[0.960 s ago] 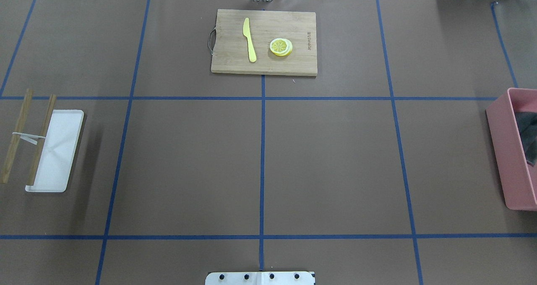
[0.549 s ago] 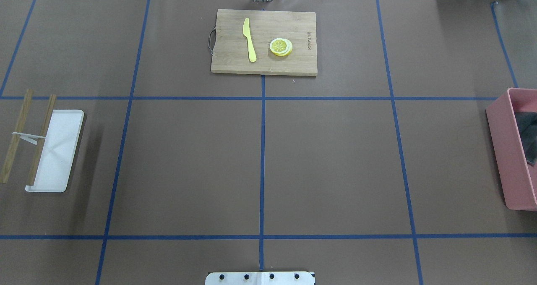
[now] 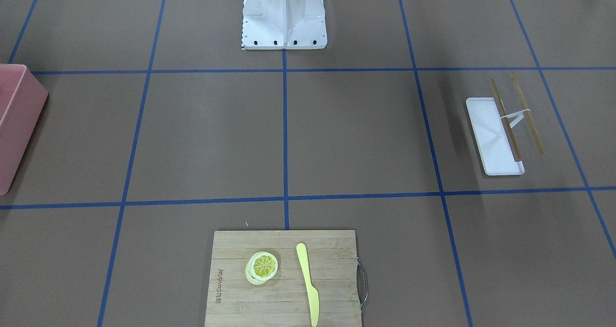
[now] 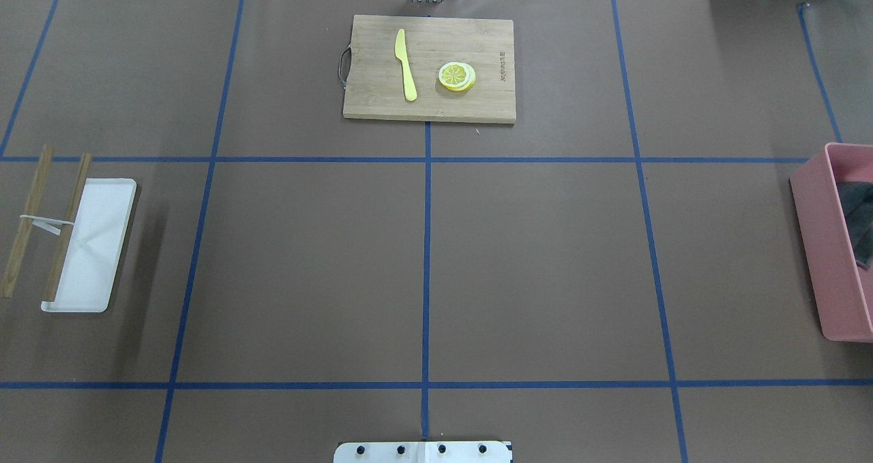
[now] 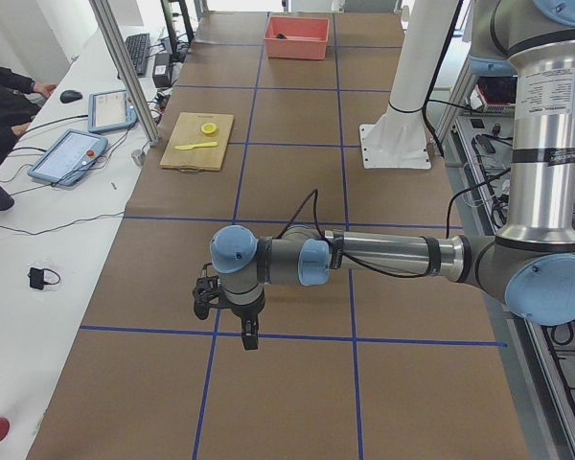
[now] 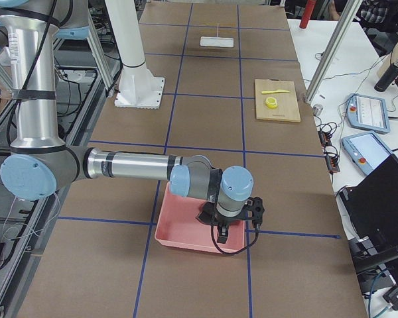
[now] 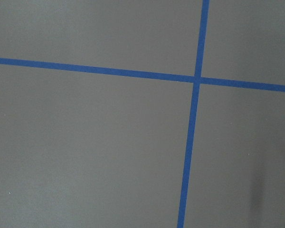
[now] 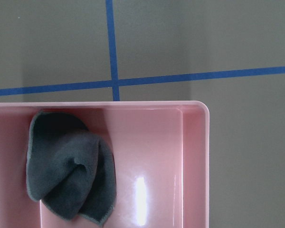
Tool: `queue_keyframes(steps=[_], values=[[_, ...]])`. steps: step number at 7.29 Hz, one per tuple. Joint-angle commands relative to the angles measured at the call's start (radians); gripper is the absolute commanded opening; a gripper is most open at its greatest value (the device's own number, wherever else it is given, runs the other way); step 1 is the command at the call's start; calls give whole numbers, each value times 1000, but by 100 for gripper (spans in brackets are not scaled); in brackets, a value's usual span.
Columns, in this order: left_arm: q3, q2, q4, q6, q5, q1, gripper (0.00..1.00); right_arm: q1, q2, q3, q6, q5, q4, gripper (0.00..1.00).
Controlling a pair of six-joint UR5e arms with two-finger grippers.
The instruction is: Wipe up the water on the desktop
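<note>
The desktop (image 4: pixel 545 265) is a matte brown surface with blue tape lines; I see no water on it. A dark grey cloth (image 8: pixel 71 166) lies crumpled in a pink bin (image 8: pixel 194 166) at the desktop's right end (image 4: pixel 822 245). My right gripper (image 6: pixel 223 233) hangs over that bin, above the cloth; it shows only in the exterior right view, so I cannot tell whether it is open or shut. My left gripper (image 5: pixel 247 335) hangs over bare desktop near a tape crossing at the left end; I cannot tell its state either.
A bamboo cutting board (image 4: pixel 382 101) at the far middle carries a yellow knife (image 4: pixel 405 64) and lemon slices (image 4: pixel 456 76). A white tray (image 4: pixel 102 245) with two wooden sticks (image 4: pixel 27 221) beside and over it sits at the left. The robot base (image 3: pixel 284 14) stands at the near middle.
</note>
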Motion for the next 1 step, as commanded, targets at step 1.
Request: queue_keyframes(steps=[1], values=[[2, 0, -1, 0, 2, 0, 98, 0, 0, 1, 0, 0, 0, 100]])
